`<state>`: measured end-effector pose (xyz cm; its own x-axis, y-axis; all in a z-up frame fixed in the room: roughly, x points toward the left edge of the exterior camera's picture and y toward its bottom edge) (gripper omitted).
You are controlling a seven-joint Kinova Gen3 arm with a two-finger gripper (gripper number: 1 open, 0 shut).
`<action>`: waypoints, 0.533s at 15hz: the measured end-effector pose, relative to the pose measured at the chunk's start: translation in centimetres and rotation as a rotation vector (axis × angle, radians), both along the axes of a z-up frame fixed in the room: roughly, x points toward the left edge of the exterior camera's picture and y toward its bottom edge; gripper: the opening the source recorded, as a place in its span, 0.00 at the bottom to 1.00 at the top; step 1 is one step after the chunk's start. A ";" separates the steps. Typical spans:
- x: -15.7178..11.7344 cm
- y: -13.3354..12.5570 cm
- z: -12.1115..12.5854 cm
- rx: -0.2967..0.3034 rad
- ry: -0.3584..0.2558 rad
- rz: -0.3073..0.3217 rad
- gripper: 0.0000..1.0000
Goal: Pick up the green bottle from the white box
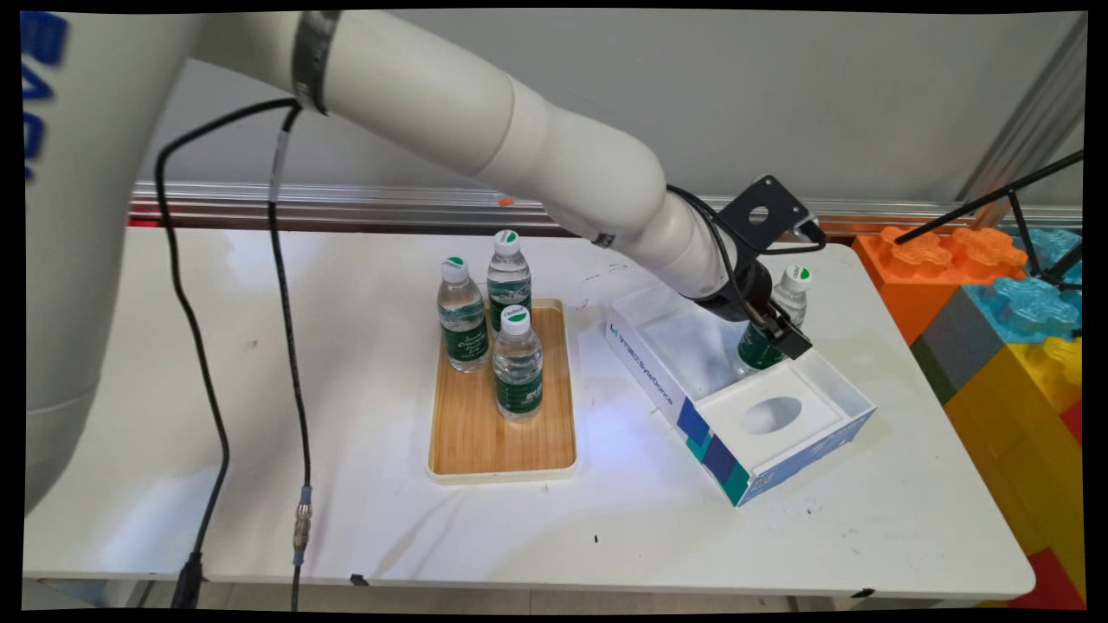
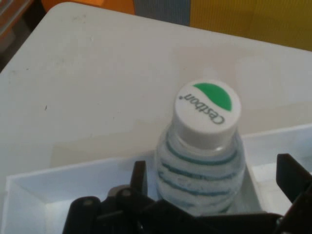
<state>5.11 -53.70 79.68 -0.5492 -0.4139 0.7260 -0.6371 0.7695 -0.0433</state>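
In the main view we see our tool (image 1: 776,327) down inside the far end of the white box (image 1: 762,415) on the tabletop (image 1: 346,519). A water bottle (image 1: 783,303) stands upright there, right at the tool. Three more bottles (image 1: 518,363) stand on the wooden tray (image 1: 502,441), well apart to the left.

In the hand view the bottle (image 2: 204,151) stands between our two fingers (image 2: 139,178). They are spread wide and do not look to be squeezing it. Its cap (image 2: 208,109) points up.

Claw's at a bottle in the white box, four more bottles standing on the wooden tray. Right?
Not quite. The wooden tray carries three bottles, not four, as the main view shows. The rest holds: the claw is at a bottle in the white box.
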 end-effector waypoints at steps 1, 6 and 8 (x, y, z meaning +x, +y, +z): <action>-0.2 -0.2 -0.3 -0.002 0.002 0.004 1.00; -0.8 -0.8 -1.2 -0.010 0.014 0.019 1.00; -1.0 -0.9 -1.5 -0.014 0.017 0.024 1.00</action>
<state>4.13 -54.63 78.18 -0.5269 -0.4163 0.7410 -0.6561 0.7534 -0.0432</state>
